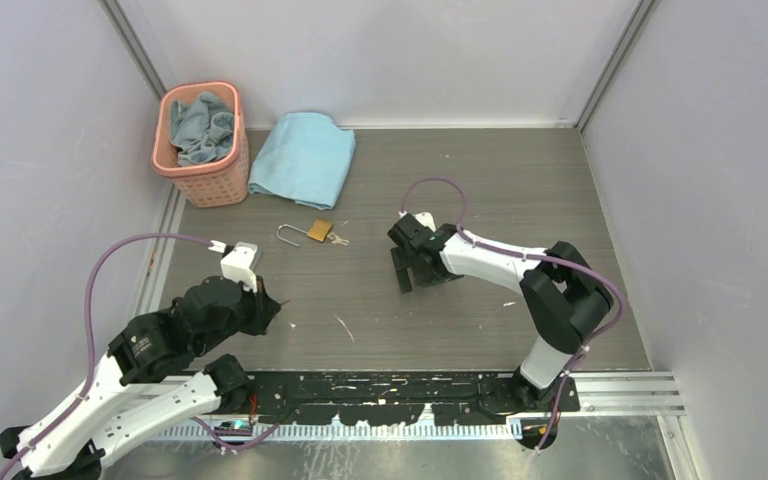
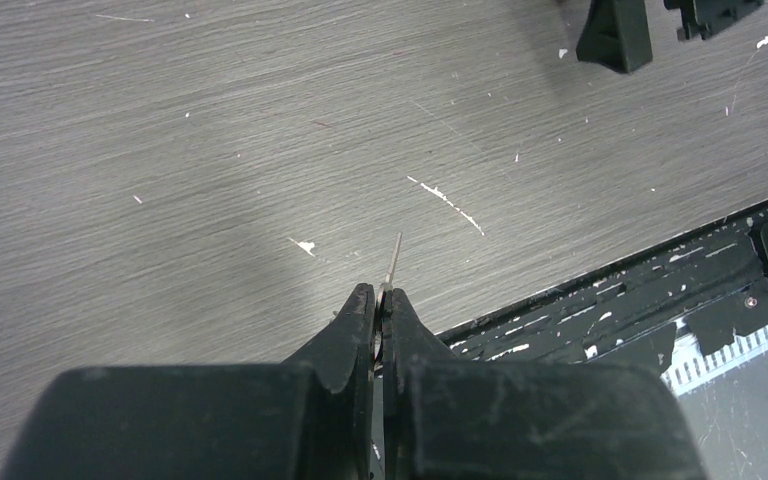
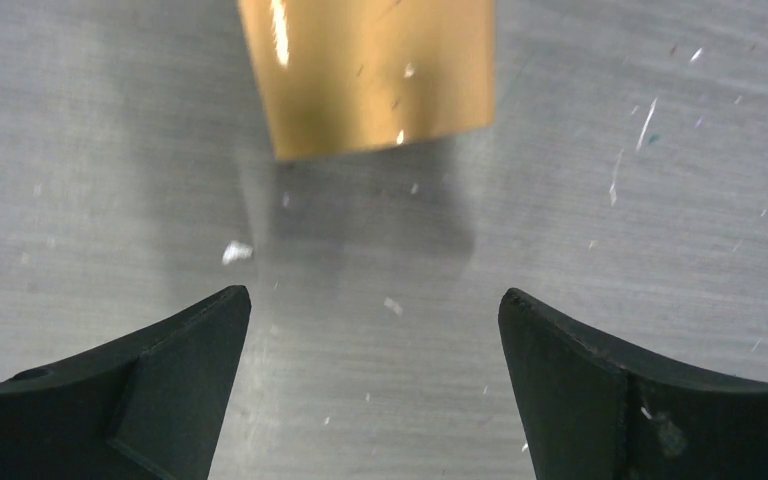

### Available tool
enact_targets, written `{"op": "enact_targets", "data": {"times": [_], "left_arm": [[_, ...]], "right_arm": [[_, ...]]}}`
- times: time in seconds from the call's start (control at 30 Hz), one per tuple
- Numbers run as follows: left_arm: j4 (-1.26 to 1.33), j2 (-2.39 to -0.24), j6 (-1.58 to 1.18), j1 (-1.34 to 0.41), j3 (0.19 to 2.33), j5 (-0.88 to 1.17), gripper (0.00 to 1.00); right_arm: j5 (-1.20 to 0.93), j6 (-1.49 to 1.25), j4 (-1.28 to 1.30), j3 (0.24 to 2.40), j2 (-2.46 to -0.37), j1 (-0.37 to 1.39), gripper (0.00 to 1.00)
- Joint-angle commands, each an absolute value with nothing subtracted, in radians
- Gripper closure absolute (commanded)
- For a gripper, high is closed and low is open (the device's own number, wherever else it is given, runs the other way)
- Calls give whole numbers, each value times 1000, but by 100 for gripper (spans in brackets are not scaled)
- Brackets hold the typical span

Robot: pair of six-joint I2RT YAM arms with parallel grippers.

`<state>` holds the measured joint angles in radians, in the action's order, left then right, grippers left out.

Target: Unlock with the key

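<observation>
A brass padlock [image 1: 319,231] lies on the grey table with its steel shackle [image 1: 290,236] pointing left and small keys [image 1: 339,239] at its right side. My left gripper [image 1: 276,300] hangs near the front left, well short of the padlock. It is shut [image 2: 380,293] on a thin metal key [image 2: 394,256] whose blade sticks out past the fingertips. My right gripper [image 1: 415,272] stands to the right of the padlock, open and empty. In the right wrist view a brass padlock body [image 3: 365,75] sits beyond the spread fingertips [image 3: 375,300], not touching them.
A pink basket [image 1: 222,180] holding a blue cloth stands at the back left, with a folded light-blue towel [image 1: 303,158] beside it. A black mounting rail [image 1: 390,386] runs along the near edge. Walls close in on the left, back and right.
</observation>
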<state>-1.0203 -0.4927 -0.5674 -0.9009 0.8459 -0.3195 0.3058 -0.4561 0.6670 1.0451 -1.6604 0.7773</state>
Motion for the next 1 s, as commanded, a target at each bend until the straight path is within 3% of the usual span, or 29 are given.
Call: {"op": "enact_targets", "data": {"times": [0.0,0.2,0.53,0.97], "left_arm": [[-962,-482,-556,-900,848,-313,100],[-955,-474,-552,-900,845,-310,100],[-946,-465,-544,-900,841,-303,100],[-940,-452,-538,-900,838,-296,100]], "right_arm": [[330,-395,522,1106,-1687,703,0],[189,-361,482,1149,-1757,627,6],[158,-328,518,1250,-1897,609,15],[169,-567,536,1330,-1953,593,5]]}}
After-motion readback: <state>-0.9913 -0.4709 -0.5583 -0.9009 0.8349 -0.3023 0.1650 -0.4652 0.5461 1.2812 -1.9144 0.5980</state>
